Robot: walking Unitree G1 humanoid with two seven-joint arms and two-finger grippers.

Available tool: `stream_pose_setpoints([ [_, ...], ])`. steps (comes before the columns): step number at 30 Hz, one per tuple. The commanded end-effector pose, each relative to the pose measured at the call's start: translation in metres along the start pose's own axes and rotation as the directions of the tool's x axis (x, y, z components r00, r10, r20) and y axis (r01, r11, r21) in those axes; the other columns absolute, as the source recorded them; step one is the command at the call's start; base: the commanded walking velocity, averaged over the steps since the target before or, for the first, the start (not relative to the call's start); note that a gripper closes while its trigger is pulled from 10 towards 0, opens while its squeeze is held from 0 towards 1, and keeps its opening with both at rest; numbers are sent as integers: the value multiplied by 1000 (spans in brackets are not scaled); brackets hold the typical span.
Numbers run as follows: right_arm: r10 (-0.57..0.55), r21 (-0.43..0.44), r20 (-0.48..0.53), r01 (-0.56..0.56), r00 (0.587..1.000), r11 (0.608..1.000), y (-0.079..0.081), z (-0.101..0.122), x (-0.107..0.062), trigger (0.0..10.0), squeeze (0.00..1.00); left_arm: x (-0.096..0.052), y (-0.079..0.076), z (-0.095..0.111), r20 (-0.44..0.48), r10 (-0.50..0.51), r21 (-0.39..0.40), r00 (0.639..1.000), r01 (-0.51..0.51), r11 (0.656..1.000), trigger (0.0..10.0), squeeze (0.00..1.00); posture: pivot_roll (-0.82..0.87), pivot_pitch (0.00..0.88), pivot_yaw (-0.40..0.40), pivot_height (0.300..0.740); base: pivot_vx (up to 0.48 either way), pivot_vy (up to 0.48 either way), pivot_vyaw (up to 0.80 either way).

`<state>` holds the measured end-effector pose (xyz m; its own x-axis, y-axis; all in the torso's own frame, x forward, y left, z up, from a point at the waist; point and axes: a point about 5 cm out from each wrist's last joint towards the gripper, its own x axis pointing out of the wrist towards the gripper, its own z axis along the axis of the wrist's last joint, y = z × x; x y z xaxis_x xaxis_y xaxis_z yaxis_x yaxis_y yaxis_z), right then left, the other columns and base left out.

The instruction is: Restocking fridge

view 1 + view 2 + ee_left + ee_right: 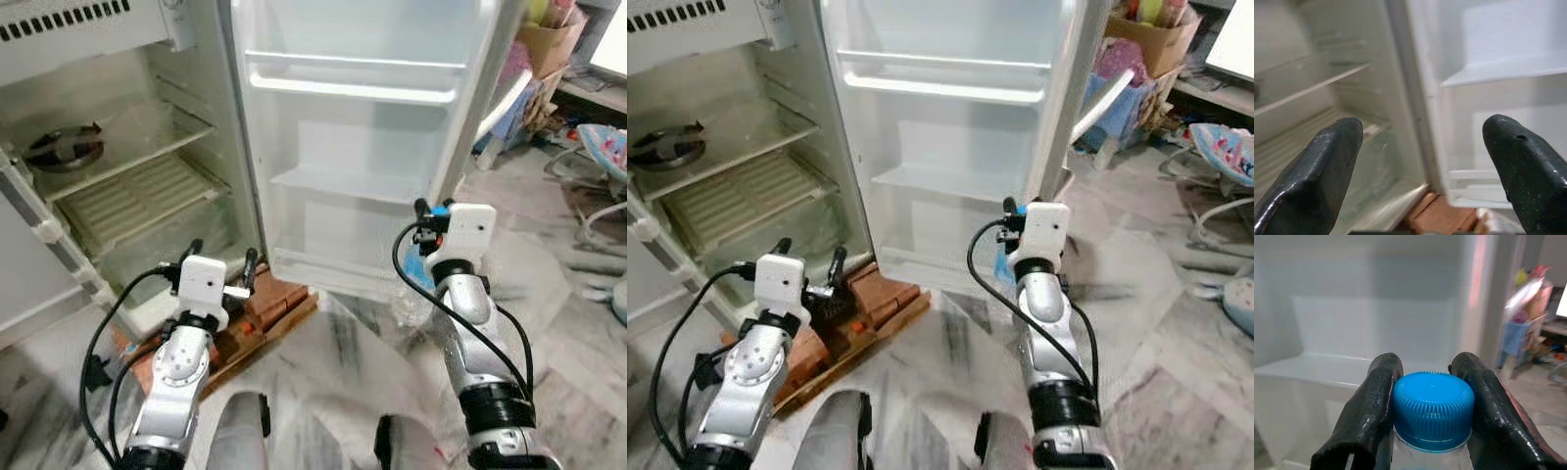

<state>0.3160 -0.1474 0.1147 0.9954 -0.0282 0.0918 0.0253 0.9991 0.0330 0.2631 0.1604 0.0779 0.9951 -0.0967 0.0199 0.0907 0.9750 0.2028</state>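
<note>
The small white fridge (118, 147) stands open before me, its door (362, 137) swung wide with bare door shelves. My right gripper (1432, 404) is shut on the blue cap (1432, 409) of a clear water bottle (423, 269), held low in front of the door's lower shelf (343, 184). The bottle hangs below the gripper, mostly hidden behind the white wrist housing (468, 230). My left gripper (220, 262) is open and holds nothing, near the fridge's bottom front corner. Its fingertips (1337, 147) frame the fridge's inner shelves and the door edge.
A dark round pan (64, 147) lies on the fridge's upper clear shelf. The fridge rests on red bricks (274, 304) over a wooden board. Cardboard boxes and coloured clutter (549, 49) stand at the far right, and a baby bouncer (602, 157) sits on the marble floor.
</note>
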Motion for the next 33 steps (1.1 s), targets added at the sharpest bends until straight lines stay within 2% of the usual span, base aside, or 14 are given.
stream_pose_setpoints([
  [1,26,-8,44,-25,999,1000,3,11,3,10000,0,2,-2,2,9,0,-2,1000,0,1000,10000,0,108,0,-1,653,304,0,0],
  [20,115,-5,52,-115,992,993,14,12,1,10000,0,3,-2,3,9,-3,-4,1000,3,1000,10000,0,106,0,0,653,306,0,0],
  [33,125,-9,54,-124,991,992,13,12,1,10000,0,4,-3,2,8,-5,-14,1000,5,1000,10000,0,102,0,-2,653,355,0,0],
])
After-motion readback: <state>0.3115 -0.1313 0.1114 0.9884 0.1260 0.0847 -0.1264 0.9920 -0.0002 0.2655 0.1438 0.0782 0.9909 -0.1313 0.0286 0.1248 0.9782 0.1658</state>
